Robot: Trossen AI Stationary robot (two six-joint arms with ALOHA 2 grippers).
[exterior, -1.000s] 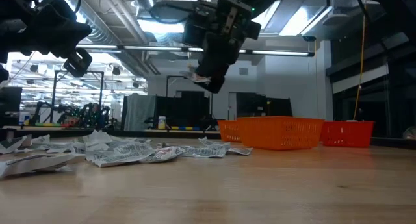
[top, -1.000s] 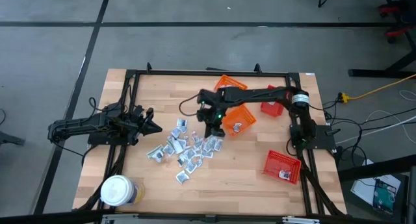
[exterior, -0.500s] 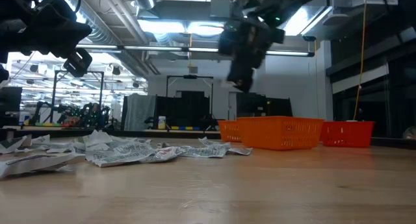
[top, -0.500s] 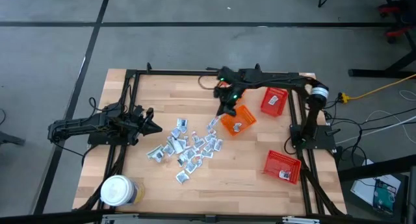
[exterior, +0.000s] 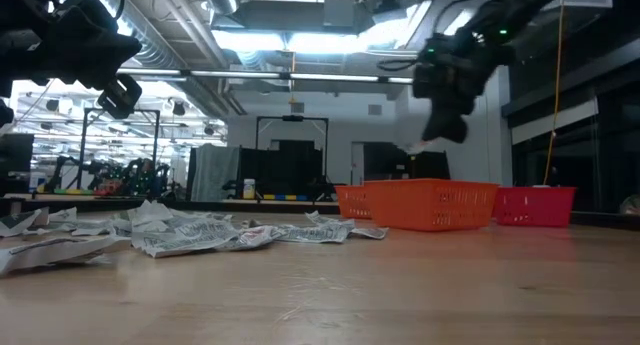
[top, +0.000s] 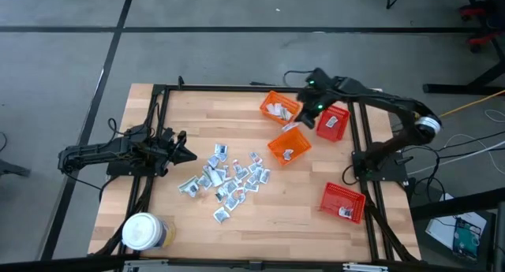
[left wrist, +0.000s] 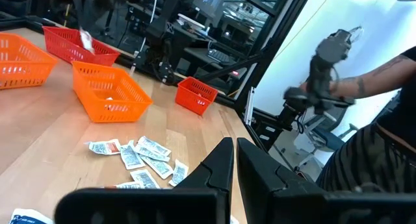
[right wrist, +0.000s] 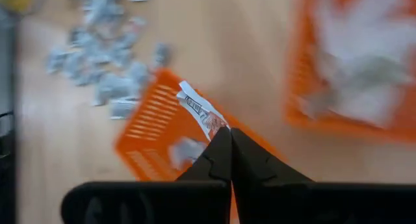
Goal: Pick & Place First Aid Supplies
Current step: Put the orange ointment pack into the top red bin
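I am holding one sachet (right wrist: 203,115) pinched in my right pincer (top: 302,122), hovering up off the bench (top: 300,217) between the orange baskets (top: 289,143) and the red basket (top: 334,124), toward two o'clock. The other sachets (top: 229,177) are lying heaped at the bench's middle. My left pincer (top: 183,152) is waiting near nine o'clock, fingers nearly together, empty.

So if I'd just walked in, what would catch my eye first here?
Probably the right gripper, up in the air between the orange baskets and a red basket, pinching one small packet. Next, the heap of silvery packets mid-table, with the left gripper resting shut beside it.
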